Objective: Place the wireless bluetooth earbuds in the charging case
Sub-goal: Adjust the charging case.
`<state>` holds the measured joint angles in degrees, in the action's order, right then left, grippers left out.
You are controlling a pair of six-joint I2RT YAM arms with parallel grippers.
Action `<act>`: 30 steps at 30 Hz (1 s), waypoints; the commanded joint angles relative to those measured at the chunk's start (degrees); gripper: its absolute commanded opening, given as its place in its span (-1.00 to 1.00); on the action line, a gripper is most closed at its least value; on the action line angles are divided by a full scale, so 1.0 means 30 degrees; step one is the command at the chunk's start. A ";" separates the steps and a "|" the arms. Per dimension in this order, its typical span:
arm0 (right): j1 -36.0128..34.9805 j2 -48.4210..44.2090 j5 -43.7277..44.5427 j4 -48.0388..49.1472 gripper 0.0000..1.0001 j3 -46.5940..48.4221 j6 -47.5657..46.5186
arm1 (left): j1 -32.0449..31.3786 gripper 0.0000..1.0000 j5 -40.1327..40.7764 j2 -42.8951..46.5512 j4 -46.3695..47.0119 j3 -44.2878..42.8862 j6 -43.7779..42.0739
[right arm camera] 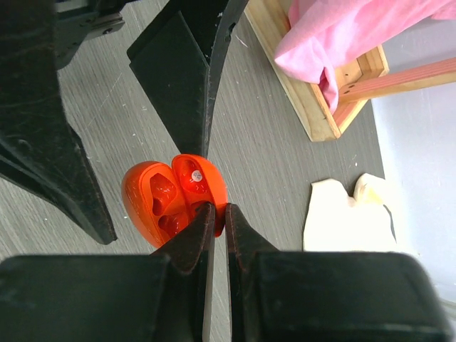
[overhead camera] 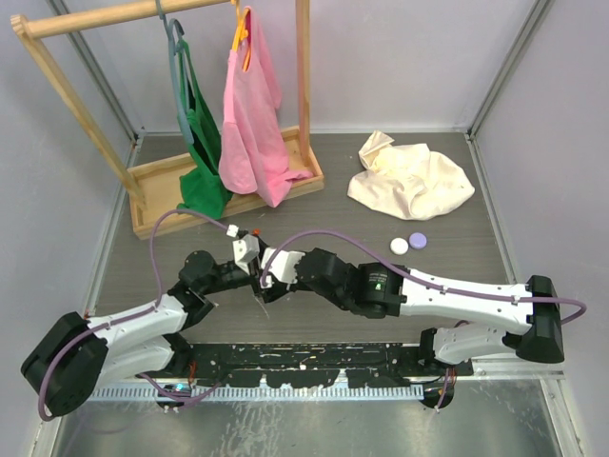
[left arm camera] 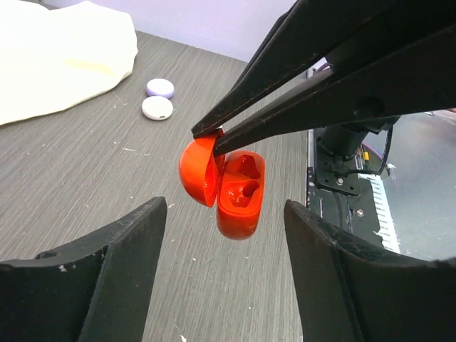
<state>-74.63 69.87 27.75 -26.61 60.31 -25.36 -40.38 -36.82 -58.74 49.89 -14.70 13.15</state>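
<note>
- Red charging case [left arm camera: 239,192]: one.
- Small round cases: two. One white round case [overhead camera: 399,246], one lilac round case [overhead camera: 417,240].
- Hanging garments: two. One green garment [overhead camera: 202,167], one pink garment [overhead camera: 249,124].
- Hangers: two. One teal hanger [overhead camera: 177,38], one orange hanger [overhead camera: 241,38].
- Wooden rack [overhead camera: 152,186]: one.
- Cream cloth [overhead camera: 411,178]: one.
- Robot arms: two. One left arm [overhead camera: 143,319], one right arm [overhead camera: 466,295].
</note>
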 commanded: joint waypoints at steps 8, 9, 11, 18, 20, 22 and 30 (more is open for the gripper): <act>-0.0434 -0.0153 0.1021 0.1794 -0.99 0.0825 -0.0129 | 0.0061 0.14 -0.0187 -0.0743 0.2853 -0.0081 0.0612; -0.0435 -0.0116 0.1014 0.1808 -0.99 0.0829 -0.0129 | 0.0048 0.11 -0.0205 -0.0751 0.2908 -0.0081 0.0600; -0.0461 -0.0037 0.1009 0.1838 -0.99 0.0882 -0.0129 | 0.0047 0.05 -0.0178 -0.0759 0.2959 -0.0107 0.0580; -0.0469 0.0091 0.0903 0.1919 -0.99 0.0885 0.0065 | 0.0046 -0.32 -0.0363 -0.0724 0.2954 0.0046 0.0157; -0.0467 0.0065 0.0846 0.1981 -0.99 0.0871 0.0198 | 0.0046 -0.48 -0.0406 -0.0687 0.2906 0.0136 -0.0151; -0.0473 -0.0059 0.0803 0.2083 -0.99 0.0817 0.0316 | 0.0054 -0.57 -0.0393 -0.0568 0.2689 0.0232 -0.0472; -0.0465 -0.0468 0.0520 0.2249 -0.51 0.0727 0.1322 | 0.0043 -0.89 0.0263 0.0452 0.0304 0.0292 -0.2254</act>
<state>-75.70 70.24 29.17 -23.68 60.42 -24.05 -40.38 -38.13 -59.20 52.42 -14.04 10.74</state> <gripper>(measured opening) 0.176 0.266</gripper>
